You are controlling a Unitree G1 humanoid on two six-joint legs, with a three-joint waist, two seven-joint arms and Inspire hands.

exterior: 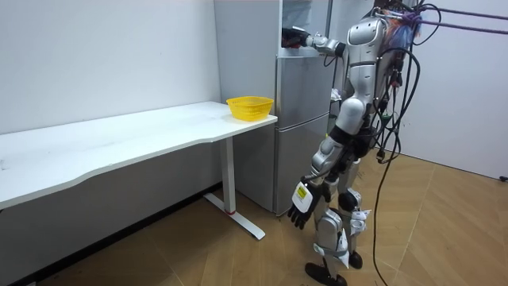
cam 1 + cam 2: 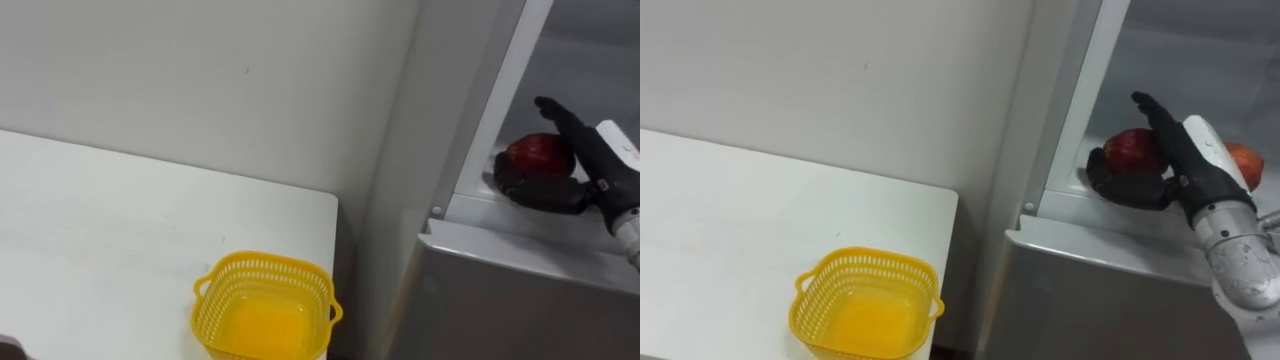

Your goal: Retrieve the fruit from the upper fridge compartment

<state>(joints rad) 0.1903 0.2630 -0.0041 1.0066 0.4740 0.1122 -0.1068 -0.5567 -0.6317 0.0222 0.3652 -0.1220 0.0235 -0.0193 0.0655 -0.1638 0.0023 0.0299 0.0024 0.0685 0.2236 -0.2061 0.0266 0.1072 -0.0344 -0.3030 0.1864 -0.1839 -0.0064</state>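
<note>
A yellow plastic basket (image 2: 215, 310) with a lattice wall and small handles at its rim stands well to the left of the right hand (image 2: 1188, 150) and lower than it. It sits on a white table (image 2: 120, 230), near the end closest to the hand. The table runs further left along a pale wall (image 2: 200, 80). Just beside the hand, on its right, shows a round orange-red thing (image 2: 1246, 162), perhaps a fruit, half hidden. Far below the hand is a wooden floor (image 1: 198, 254).
</note>
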